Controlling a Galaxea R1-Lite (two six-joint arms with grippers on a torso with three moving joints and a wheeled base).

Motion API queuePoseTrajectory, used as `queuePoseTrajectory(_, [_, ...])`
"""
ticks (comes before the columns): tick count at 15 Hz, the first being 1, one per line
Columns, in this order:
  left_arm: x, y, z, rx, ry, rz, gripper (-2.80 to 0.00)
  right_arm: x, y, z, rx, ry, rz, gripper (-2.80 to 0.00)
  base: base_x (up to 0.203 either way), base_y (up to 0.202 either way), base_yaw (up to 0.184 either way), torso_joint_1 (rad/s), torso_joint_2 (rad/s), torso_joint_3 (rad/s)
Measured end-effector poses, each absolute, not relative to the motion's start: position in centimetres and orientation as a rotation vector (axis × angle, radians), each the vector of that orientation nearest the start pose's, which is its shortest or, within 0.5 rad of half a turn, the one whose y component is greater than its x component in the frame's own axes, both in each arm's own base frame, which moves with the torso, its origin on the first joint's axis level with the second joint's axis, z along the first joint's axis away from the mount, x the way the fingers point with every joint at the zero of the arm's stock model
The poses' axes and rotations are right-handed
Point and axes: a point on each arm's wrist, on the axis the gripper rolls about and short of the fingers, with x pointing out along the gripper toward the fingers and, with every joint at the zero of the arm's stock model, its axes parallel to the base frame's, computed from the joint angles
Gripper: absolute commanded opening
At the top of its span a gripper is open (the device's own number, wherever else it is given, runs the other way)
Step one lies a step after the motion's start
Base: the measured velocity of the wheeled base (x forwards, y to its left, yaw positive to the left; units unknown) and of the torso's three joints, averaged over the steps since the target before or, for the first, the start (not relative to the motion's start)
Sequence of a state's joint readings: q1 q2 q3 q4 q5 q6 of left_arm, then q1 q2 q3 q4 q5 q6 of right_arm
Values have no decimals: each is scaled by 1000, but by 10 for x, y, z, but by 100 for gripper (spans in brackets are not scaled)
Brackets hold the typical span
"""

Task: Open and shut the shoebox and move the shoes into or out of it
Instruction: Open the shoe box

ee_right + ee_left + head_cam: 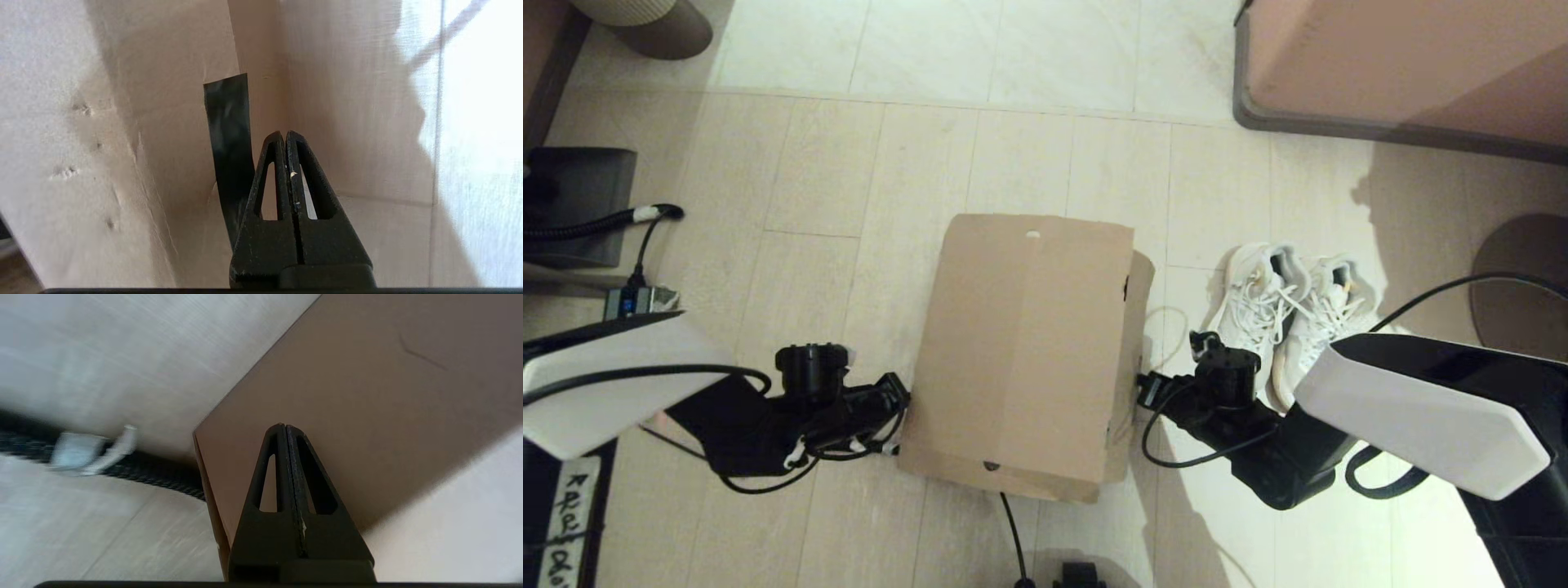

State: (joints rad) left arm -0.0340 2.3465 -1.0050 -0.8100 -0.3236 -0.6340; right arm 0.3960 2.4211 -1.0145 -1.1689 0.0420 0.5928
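Note:
The brown cardboard shoebox point(1025, 343) lies on the floor in the middle of the head view with its lid down. Two white lace-up shoes point(1290, 314) stand side by side on the floor to its right, outside the box. My left gripper point(900, 400) is shut and empty, its tip against the box's left wall point(367, 396). On the other side my right gripper point(1143, 385) is also shut and empty, close to the box's right side point(135, 134), beside a dark tape strip point(228, 134).
A black cable point(1013, 531) runs from under the box toward me, and another black cable point(596, 222) lies at the far left. A pink cabinet point(1405, 65) stands at the back right. A round dark base point(1523, 282) sits at the right edge.

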Motion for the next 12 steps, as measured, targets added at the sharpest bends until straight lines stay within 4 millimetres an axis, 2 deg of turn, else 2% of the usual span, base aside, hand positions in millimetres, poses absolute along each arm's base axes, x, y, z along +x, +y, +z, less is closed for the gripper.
queuePoseTrajectory(4, [416, -38, 10, -674, 617, -200, -280, 378, 160, 40, 584, 351, 367, -280, 0, 0, 0, 0, 0, 0])
queuePoseTrajectory(12, [423, -60, 20, -690, 601, -239, -280, 351, 149, 90, 601, 289, 391, -280, 0, 0, 0, 0, 0, 0])
